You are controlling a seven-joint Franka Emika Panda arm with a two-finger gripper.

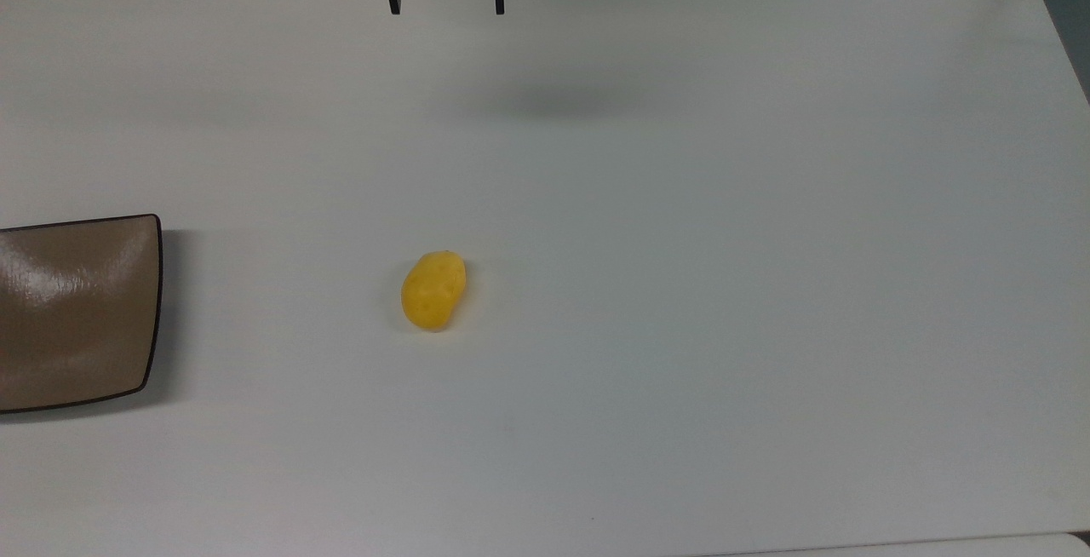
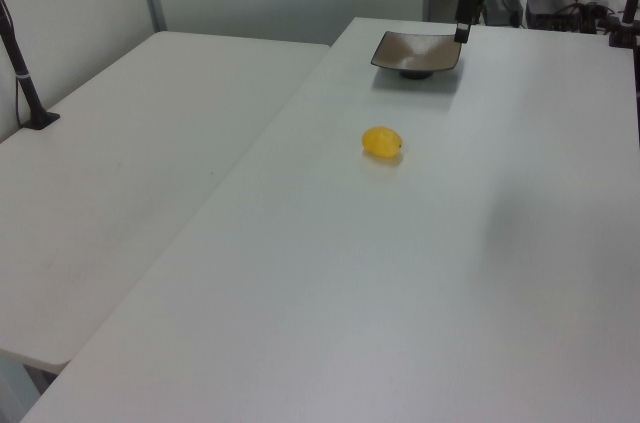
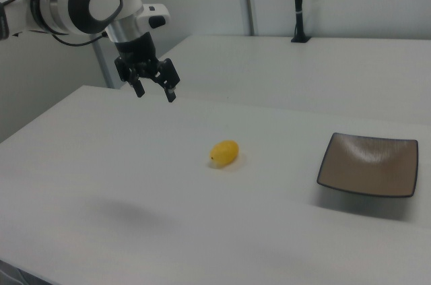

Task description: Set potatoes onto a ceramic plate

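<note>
Smooth oval potato (image 1: 433, 290) lies apart from glossy square plate (image 1: 77, 312).

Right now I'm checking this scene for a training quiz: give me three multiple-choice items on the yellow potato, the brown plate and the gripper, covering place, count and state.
1. Where does the small yellow oval potato lie?
A on the plate
B on the white table
C in the gripper

2. How many potatoes are there?
A one
B two
C three

3. What state is the black two-finger gripper in?
A shut on the potato
B shut, empty
C open, empty

Key:
1 B, it rests on the white table, apart from the glossy brown square ceramic plate.
2 A, one alone shows.
3 C, its fingers stand apart above the table.
</note>
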